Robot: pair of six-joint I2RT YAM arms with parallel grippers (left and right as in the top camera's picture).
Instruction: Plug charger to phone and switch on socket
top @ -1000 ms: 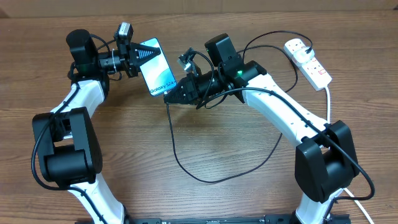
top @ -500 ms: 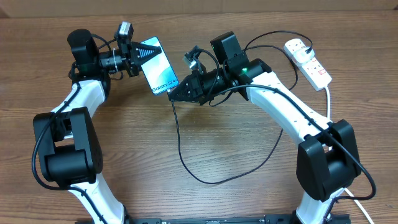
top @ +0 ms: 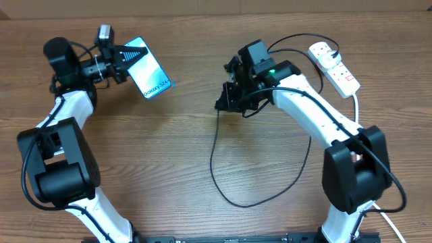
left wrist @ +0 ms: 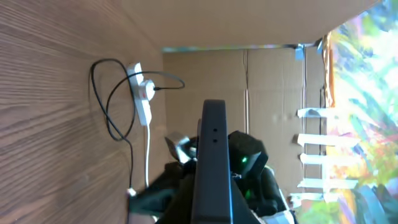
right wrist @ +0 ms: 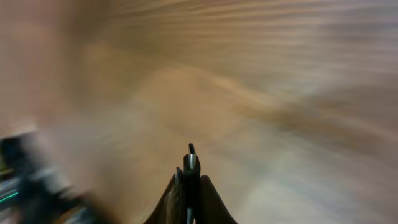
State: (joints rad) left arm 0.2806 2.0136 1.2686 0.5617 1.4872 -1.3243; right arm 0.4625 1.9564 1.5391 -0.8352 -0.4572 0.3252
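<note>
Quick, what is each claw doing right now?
Left claw: closed, holding the phone.
Right claw: closed, holding the charger by its connector end.

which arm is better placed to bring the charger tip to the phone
Right: the right gripper is shut on the charger near its tip, while the left gripper holds the phone.

Phone [top: 150,69] far left, in left claw [top: 130,58], above bench [top: 135,169]. Socket [top: 334,66] far right on bench. Right claw [top: 222,104] between them; charger [top: 216,131] hangs below it, looping over bench.
</note>
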